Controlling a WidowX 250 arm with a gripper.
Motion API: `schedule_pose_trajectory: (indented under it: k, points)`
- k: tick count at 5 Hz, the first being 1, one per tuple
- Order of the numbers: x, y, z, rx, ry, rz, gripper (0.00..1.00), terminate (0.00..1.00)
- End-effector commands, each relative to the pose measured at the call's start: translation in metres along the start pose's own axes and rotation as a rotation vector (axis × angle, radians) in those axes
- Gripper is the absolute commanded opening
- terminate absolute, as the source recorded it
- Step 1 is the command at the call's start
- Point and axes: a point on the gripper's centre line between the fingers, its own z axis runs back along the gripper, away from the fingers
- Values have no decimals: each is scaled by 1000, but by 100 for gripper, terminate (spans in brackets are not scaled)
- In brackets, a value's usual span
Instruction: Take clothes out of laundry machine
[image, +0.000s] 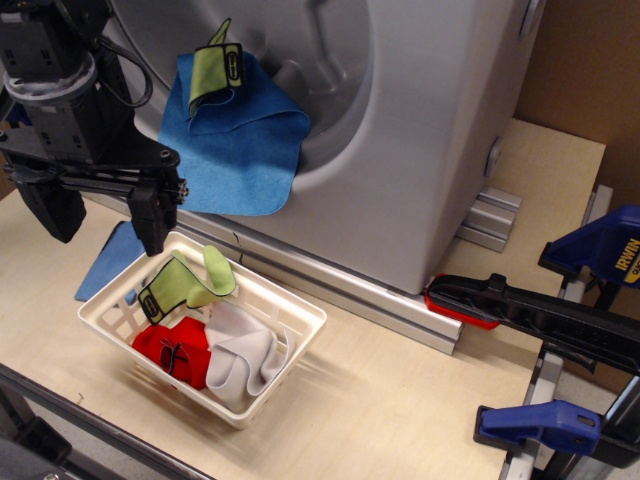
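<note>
Observation.image, blue cloth (235, 140) overhanging drum rim, fingers (100, 215) spread

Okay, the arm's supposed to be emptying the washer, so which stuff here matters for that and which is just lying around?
Part of the job:
blue cloth, hanging from the drum
green piece on top of it
washer
hand, open above the basket
basket, likely the drop-off

Just lying about:
red cloth, grey cloth and green piece in the basket
clamps
</note>
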Motion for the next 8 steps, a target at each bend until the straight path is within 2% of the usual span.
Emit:
schedule_pose_trajectory:
  k: [1,2,4,5,7,8]
  points:
    - [0,0,0,0,0,0,100,0]
    - [30,0,1,92,-100,26,100,0]
    - [85,-6,2,32,-209,19,100,0]
    - [118,-12,9,5,-258,12,100,0]
    - [156,-11,7,61,-322,-39,100,0]
    - [172,-8,2,76,-313,-36,100,0]
